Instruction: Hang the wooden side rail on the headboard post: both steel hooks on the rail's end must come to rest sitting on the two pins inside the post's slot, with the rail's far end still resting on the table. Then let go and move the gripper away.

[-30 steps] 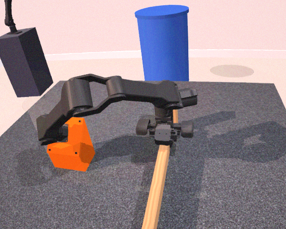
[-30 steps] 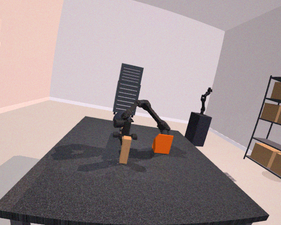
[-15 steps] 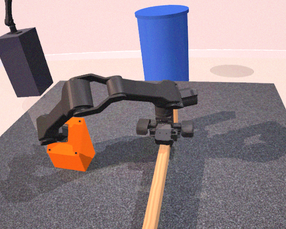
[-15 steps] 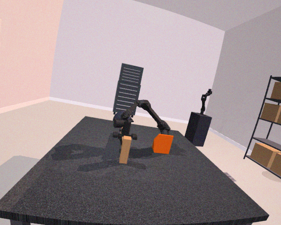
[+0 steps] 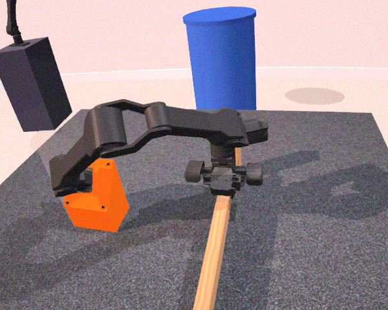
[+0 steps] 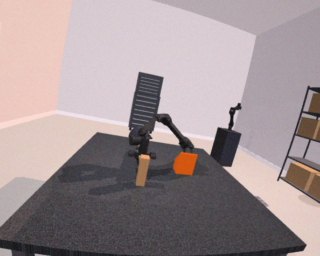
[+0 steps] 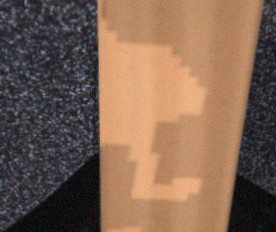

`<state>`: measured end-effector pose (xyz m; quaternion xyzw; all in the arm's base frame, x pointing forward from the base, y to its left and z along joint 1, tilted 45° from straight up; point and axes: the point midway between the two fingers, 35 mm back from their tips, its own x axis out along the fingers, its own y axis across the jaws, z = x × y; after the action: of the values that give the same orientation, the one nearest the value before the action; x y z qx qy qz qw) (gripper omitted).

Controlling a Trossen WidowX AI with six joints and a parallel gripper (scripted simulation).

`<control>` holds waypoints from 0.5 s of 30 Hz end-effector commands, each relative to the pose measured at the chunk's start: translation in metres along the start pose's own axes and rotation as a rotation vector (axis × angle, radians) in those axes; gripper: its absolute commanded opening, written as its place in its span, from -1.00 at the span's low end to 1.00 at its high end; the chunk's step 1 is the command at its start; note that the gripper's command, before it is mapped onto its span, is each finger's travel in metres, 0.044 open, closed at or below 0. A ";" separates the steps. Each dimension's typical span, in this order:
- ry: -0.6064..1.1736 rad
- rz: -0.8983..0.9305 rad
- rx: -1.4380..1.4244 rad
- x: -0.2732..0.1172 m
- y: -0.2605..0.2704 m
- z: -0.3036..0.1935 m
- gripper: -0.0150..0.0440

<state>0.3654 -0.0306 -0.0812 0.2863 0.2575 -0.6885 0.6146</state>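
Observation:
The wooden side rail (image 5: 212, 254) (image 7: 179, 13) runs from my gripper toward the top camera and leaves that view at the bottom, so its far end is out of view. My gripper (image 5: 223, 193) is shut on the rail near its post-side end, with the rail between its fingers in the wrist view. The headboard post (image 6: 142, 171) (image 5: 238, 156) stands upright just beyond the gripper and is mostly hidden by the arm in the top view. The hooks, slot and pins are hidden, so I cannot tell whether the hooks touch the pins.
An orange block (image 5: 97, 217) (image 6: 186, 164) stands at the arm's base, to the left in the top view. The dark table (image 5: 315, 261) (image 6: 160, 219) lies below. A blue barrel (image 5: 223, 61) and a dark pedestal (image 5: 28, 89) (image 6: 225, 147) with another arm stand off the table.

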 end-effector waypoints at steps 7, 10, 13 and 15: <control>0.002 0.008 -0.006 -0.003 -0.001 -0.004 -0.49; 0.003 0.008 -0.006 -0.003 -0.001 -0.005 -0.49; 0.003 0.008 -0.006 -0.003 -0.001 -0.005 -0.49; 0.003 0.008 -0.006 -0.003 -0.001 -0.005 -0.49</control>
<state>0.3644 -0.0293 -0.0823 0.2854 0.2578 -0.6881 0.6153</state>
